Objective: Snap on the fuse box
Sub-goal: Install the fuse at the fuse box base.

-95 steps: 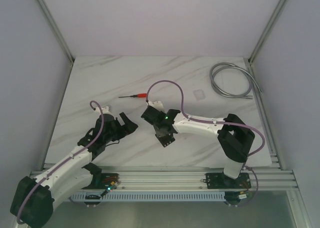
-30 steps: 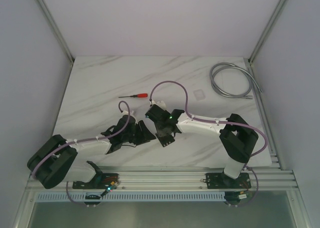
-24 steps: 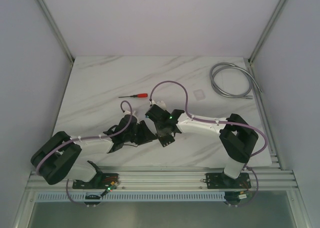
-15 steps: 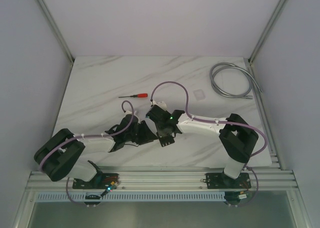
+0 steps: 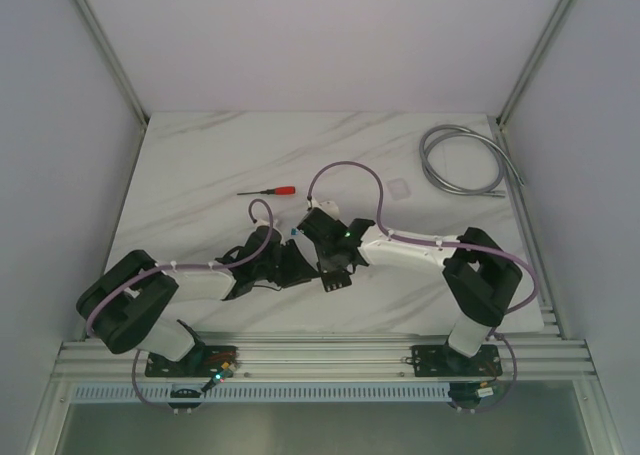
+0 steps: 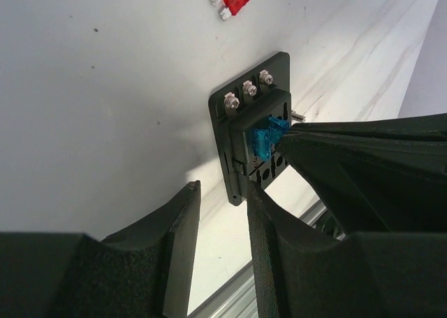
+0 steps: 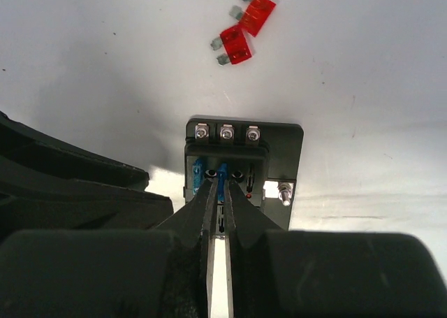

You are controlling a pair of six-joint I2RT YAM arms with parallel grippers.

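The fuse box [image 6: 246,133] is a black square plate with three screws along one edge, lying flat on the white table. In the right wrist view the fuse box [image 7: 276,150] holds one blue fuse [image 7: 198,172] in a slot. My right gripper [image 7: 221,186] is shut on a second blue fuse [image 7: 222,172] standing in the slot beside it. My left gripper [image 6: 222,189] is open at the box's near corner. Its right finger [image 6: 260,213] lies against the box edge and its left finger [image 6: 185,213] is apart. From above, both grippers cover the box.
Two loose red fuses [image 7: 234,45] [image 7: 255,12] lie just beyond the box. A red-handled screwdriver [image 5: 270,191], a clear lid [image 5: 399,188] and a grey cable coil [image 5: 465,160] sit farther back. The aluminium rail [image 5: 330,355] runs along the near edge.
My left arm has swung right until its gripper meets the box, and its jaws have narrowed. My right gripper has closed further and shifted slightly right.
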